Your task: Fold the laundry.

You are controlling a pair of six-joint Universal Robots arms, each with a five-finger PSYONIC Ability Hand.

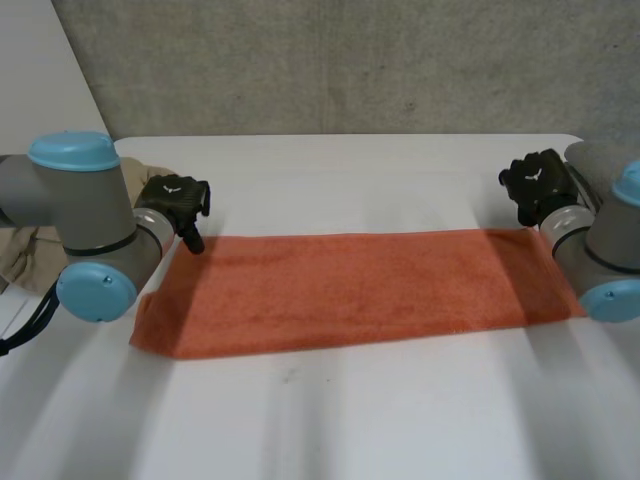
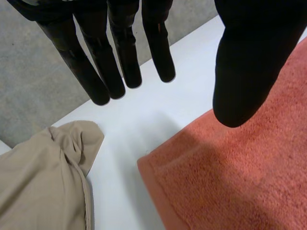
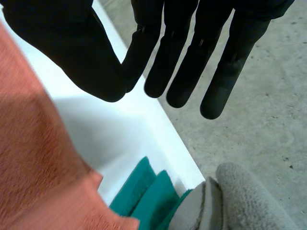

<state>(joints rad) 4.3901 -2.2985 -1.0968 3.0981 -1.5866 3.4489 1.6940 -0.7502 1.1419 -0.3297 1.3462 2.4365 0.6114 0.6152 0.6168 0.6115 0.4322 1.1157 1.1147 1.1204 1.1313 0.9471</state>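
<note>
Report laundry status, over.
Left hand open, right hand open, each over a far corner. Orange towel flat, unheld. Beige cloth by left end; teal cloth, grey cloth by right.

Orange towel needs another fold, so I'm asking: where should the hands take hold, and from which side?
Likely its two far corners, from above: the towel lies flat as a long strip, and the open left hand and right hand each hover by one corner.
</note>
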